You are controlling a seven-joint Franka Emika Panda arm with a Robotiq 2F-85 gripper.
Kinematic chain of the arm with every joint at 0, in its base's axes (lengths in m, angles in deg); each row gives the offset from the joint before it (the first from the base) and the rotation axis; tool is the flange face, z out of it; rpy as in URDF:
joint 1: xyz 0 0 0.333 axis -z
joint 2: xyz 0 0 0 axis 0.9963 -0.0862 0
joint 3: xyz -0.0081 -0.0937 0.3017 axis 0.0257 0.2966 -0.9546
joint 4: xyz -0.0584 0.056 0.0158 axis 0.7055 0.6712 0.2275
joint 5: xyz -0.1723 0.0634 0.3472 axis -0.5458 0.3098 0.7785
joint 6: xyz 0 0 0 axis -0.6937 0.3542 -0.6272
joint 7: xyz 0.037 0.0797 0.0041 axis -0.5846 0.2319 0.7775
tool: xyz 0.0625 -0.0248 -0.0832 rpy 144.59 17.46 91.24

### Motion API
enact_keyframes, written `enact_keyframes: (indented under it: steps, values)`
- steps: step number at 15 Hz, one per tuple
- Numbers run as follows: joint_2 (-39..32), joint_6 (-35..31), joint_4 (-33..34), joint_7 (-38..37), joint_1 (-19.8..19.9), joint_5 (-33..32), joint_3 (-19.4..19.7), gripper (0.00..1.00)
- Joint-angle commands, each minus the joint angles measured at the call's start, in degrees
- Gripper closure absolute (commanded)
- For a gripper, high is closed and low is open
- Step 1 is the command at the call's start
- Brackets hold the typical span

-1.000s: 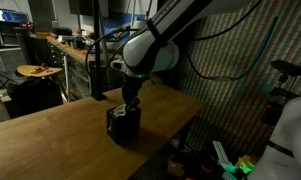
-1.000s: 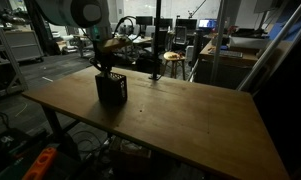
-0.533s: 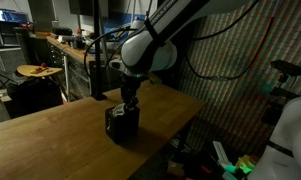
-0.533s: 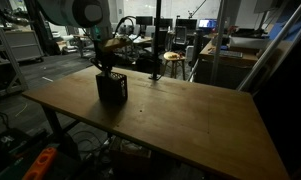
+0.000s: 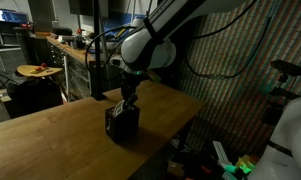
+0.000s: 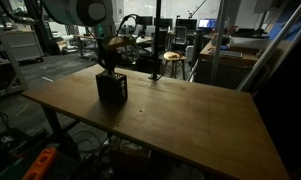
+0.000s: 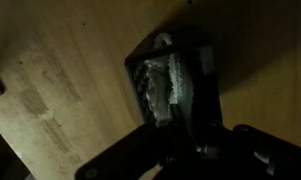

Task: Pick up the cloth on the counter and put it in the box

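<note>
The dark latticed box (image 5: 122, 124) (image 6: 112, 88) stands near one end of the wooden counter (image 5: 50, 135) (image 6: 180, 120). My gripper (image 5: 127, 100) (image 6: 108, 68) hangs straight over its open top. In the wrist view, the pale wrinkled cloth (image 7: 162, 80) lies bunched inside the box (image 7: 205, 75) and runs up to my gripper (image 7: 175, 120), which is shut on the cloth's upper end. In both exterior views the cloth is mostly hidden by the box walls and the dim light.
A cluttered workbench (image 5: 65, 45) with tools and a round stool (image 5: 38, 71) stand beyond the counter. A post (image 6: 157, 40) rises behind the counter's far edge. The counter edge drops off close beside the box (image 5: 175, 115).
Almost nothing differs. The arm has shifted very slightly above the box, and the gripper stays shut on the cloth.
</note>
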Motion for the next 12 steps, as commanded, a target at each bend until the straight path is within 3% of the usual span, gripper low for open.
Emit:
enact_keyframes:
  steps: [1,12]
  values:
    - [-1.85,0.38,2.31,-0.97,0.87,-0.3,-1.13,0.93]
    - [-9.69,-0.1,5.85,-1.46,2.16,-0.3,-2.73,0.93]
